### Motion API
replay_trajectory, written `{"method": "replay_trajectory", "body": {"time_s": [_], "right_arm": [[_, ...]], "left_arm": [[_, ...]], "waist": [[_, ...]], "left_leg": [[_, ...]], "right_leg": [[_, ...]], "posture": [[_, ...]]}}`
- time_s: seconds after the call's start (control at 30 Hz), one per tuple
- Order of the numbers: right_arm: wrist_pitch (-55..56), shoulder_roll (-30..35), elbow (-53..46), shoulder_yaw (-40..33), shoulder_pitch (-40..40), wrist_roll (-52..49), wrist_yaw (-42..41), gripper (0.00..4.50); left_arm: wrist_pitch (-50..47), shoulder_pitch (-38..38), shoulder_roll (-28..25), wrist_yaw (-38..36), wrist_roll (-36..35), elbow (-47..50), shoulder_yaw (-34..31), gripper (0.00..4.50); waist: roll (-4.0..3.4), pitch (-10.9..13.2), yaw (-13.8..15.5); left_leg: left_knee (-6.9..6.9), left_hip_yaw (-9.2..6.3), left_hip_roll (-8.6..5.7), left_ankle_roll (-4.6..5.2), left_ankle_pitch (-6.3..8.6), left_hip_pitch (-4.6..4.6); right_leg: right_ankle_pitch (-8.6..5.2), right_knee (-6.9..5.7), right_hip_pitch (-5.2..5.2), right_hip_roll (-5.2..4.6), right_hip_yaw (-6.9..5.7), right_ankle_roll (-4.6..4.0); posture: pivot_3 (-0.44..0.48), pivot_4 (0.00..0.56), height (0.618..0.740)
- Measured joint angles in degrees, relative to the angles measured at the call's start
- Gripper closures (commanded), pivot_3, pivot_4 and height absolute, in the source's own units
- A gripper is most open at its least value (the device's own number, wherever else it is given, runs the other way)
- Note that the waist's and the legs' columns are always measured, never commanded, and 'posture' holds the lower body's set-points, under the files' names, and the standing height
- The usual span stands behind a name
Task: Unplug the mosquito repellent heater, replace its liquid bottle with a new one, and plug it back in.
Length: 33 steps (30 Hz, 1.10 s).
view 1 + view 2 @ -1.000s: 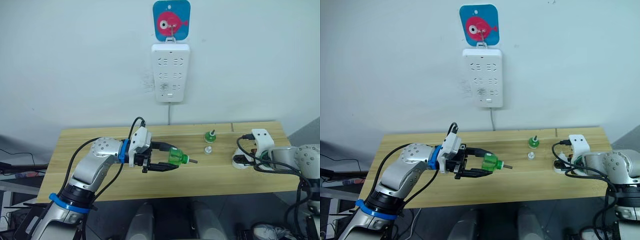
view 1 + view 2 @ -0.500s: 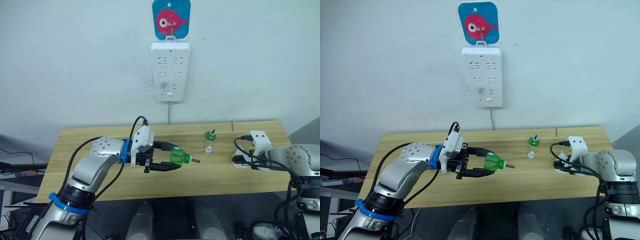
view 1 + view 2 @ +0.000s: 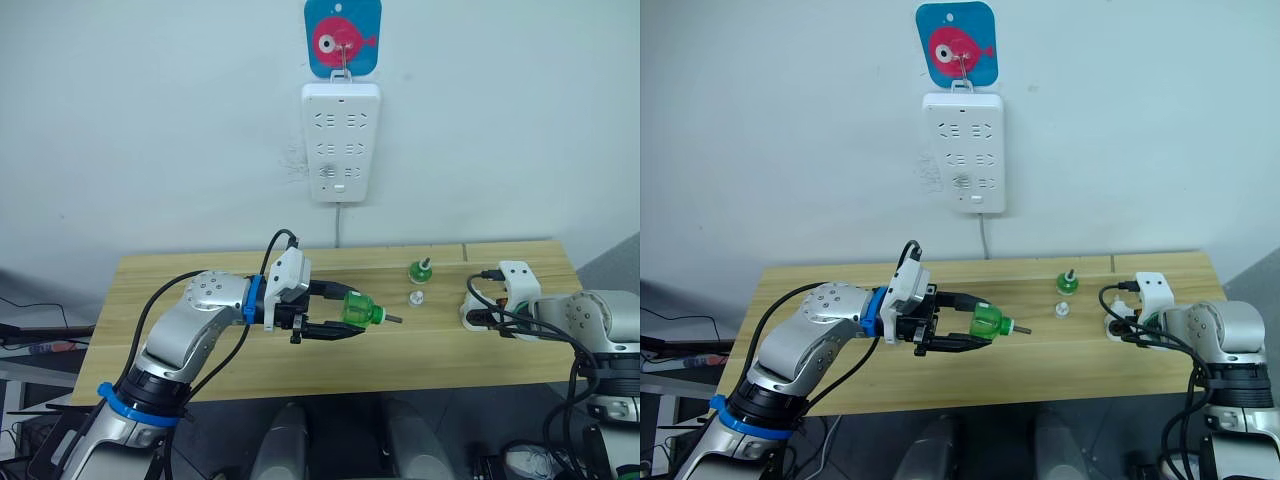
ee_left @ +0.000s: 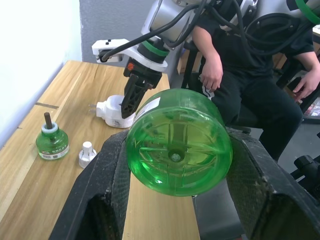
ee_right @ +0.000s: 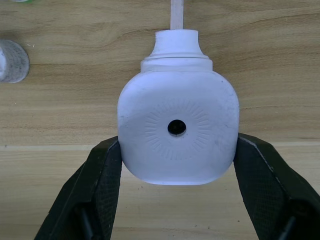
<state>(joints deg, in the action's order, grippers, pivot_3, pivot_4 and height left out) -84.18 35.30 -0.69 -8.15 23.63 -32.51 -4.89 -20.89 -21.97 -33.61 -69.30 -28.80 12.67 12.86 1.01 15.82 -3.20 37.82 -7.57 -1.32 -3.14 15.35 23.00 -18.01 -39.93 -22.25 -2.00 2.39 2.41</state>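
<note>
Presently: wooden surface (image 3: 200, 275) against a pale wall (image 3: 150, 130); white power strip (image 3: 341, 143) hung at 12 o'clock under a fish hook plaque (image 3: 343, 38). Left tool (image 3: 335, 312) pinches a green bottle (image 3: 356, 310) above centre. Right tool (image 5: 175, 165), at 3 o'clock, clamps the mosquito repellent heater (image 5: 178, 131), seemingly resting on the surface. A second green bottle (image 3: 421, 270) and white cap (image 3: 416, 298) stand between. A seated person (image 4: 250, 75) is beyond.

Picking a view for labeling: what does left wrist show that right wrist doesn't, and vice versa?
Left wrist alone: the left gripper clamping the green bottle base-on, a second green bottle standing on the table, the right gripper seen from outside, a seated person. Right wrist alone: the heater's domed face with its centre hole, held between the right gripper's fingers. Both: the mosquito repellent heater, the small white cap, the wooden tabletop.
</note>
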Motion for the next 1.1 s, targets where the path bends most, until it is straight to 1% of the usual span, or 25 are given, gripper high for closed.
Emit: {"method": "replay_trajectory", "body": {"time_s": [0.13,0.33,0.4,0.47,0.57,0.63,0.77,0.87,1.0,1.1], "right_arm": [[-0.33,0.32,-2.04,-0.89,-1.77,0.94,-1.84,1.59],[-2.69,2.50,-11.00,-9.38,-6.18,-1.99,-8.00,1.59],[-3.54,2.59,-15.81,-13.22,-7.90,-4.76,-10.87,1.59],[-3.29,0.55,-21.44,-18.27,-9.69,-7.90,-13.39,1.59],[2.22,-3.37,-30.23,-25.35,-11.94,-14.98,-18.45,1.59],[5.73,-3.19,-35.19,-27.26,-12.52,-18.74,-21.24,1.59],[11.26,-2.74,-41.83,-26.88,-13.66,-25.11,-23.86,1.59],[17.76,-2.42,-45.90,-22.23,-13.60,-25.79,-25.62,1.59],[23.63,-2.01,-46.82,-16.21,-13.54,-25.02,-26.80,1.59],[26.30,-1.51,-45.38,-13.00,-12.81,-25.74,-27.84,1.59]], "left_arm": [[-0.53,-0.35,0.03,0.11,-0.01,0.07,-0.07,2.15],[-2.92,-1.95,0.16,0.54,-0.37,-0.30,-2.00,2.15],[-4.32,-2.58,0.41,1.21,-0.62,-0.80,-2.46,2.15],[-6.91,-3.31,1.04,1.75,-1.97,-1.91,-3.30,2.15],[-12.62,-4.65,1.01,2.84,-5.11,-2.67,-4.97,2.15],[-15.68,-5.96,0.84,3.36,-6.88,-3.61,-6.12,2.15],[-22.47,-8.50,-0.05,3.83,-10.76,-6.52,-8.96,2.15],[-28.45,-12.36,-0.73,3.97,-14.69,-8.50,-11.50,2.15],[-34.04,-15.71,-2.48,3.65,-19.27,-8.34,-13.89,2.15],[-35.20,-16.78,-3.54,3.20,-20.72,-7.51,-14.57,2.15]], "waist": [[-0.03,0.02,0.13],[-0.06,0.03,0.31],[-0.06,0.03,0.28],[-0.06,0.03,0.14],[-0.07,0.03,-0.02],[-0.07,0.03,-0.08],[-0.05,0.01,-0.15],[-0.05,0.01,-0.21],[-0.05,0.01,-0.21],[-0.04,0.01,-0.10]], "left_leg": [[-0.01,-0.02,-0.01,0.00,0.00,0.01],[-0.01,-0.01,-0.02,0.00,0.00,0.04],[-0.03,-0.04,0.00,0.00,0.00,0.04],[-0.06,-0.04,0.02,-0.01,0.00,0.04],[-0.08,-0.03,0.01,-0.01,0.00,0.04],[-0.07,-0.01,0.00,-0.01,0.00,0.03],[-0.06,-0.02,0.01,-0.02,-0.01,0.02],[-0.06,-0.04,0.00,-0.02,-0.01,0.03],[-0.06,-0.03,0.00,-0.05,-0.02,0.03],[-0.05,-0.06,0.00,-0.06,-0.03,0.02]], "right_leg": [[0.00,0.01,-0.01,0.00,-0.02,0.00],[0.00,0.01,-0.04,-0.02,-0.02,0.01],[0.00,0.01,-0.04,-0.01,-0.06,0.01],[0.00,0.02,-0.04,0.00,-0.07,0.01],[-0.01,0.02,-0.05,0.00,-0.06,0.02],[-0.01,0.02,-0.04,-0.01,-0.05,0.02],[-0.01,0.01,-0.04,-0.01,-0.07,0.02],[-0.01,0.02,-0.04,0.00,-0.09,0.03],[-0.01,0.05,-0.05,-0.03,-0.07,0.04],[-0.01,0.04,-0.04,-0.04,-0.09,0.03]], "posture": [[-0.005,0.280,0.732],[-0.026,0.263,0.732],[-0.034,0.258,0.732],[-0.042,0.252,0.732],[-0.057,0.243,0.732],[-0.062,0.239,0.732],[-0.069,0.227,0.732],[-0.057,0.224,0.732],[-0.036,0.224,0.732],[-0.015,0.223,0.732]]}}
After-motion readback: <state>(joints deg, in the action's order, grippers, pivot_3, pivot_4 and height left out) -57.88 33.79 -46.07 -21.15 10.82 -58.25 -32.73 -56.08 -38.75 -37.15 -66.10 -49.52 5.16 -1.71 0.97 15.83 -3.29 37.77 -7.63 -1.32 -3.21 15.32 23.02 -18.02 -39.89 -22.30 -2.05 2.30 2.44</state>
